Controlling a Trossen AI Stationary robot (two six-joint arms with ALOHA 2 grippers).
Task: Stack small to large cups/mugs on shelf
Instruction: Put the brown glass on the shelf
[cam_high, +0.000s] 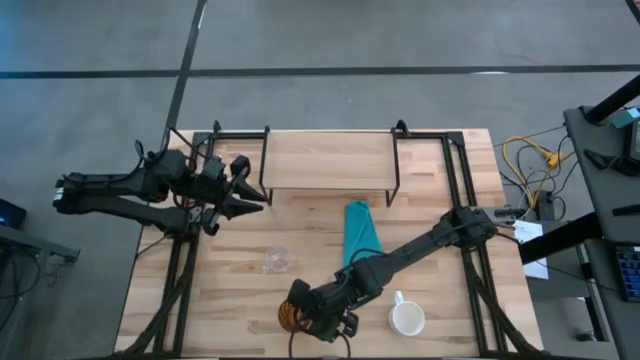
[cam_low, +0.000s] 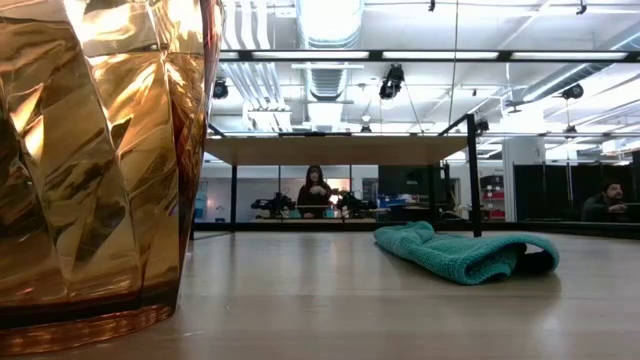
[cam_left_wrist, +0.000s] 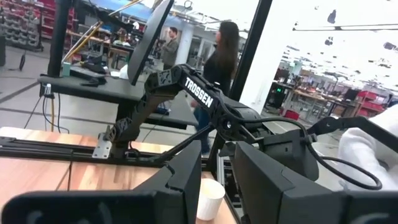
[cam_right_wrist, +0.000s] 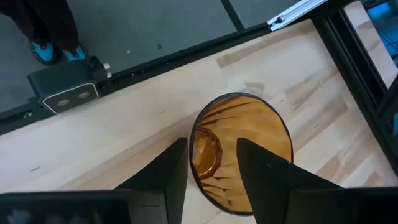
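Note:
The amber-orange textured cup (cam_high: 291, 318) (cam_low: 100, 160) stands upright on its base near the table's near edge. My right gripper (cam_high: 306, 312) (cam_right_wrist: 211, 149) is open above it, one finger over its hollow and one outside its wall. The small clear glass (cam_high: 275, 260) stands left of the table's centre. The white mug (cam_high: 407, 320) (cam_left_wrist: 210, 199) stands near the near edge, right of the amber cup. The shelf (cam_high: 330, 160) (cam_low: 330, 150) stands at the far edge. My left gripper (cam_high: 246, 196) (cam_left_wrist: 217, 180) is open and waits beside the shelf's left end. My right gripper comes from above, pointing down, and straddles the amber cup's wall at the rim (cam_right_wrist: 194, 149). One finger (cam_right_wrist: 258, 168) is over the hollow, and the other finger (cam_right_wrist: 174, 171) is outside. Whether either touches the cup, I cannot tell. The cup stays upright on the table.
A folded teal cloth (cam_high: 360, 232) (cam_low: 460, 252) lies between the shelf and the right arm. Black frame rails run along the table's sides. People show in the room beyond the table.

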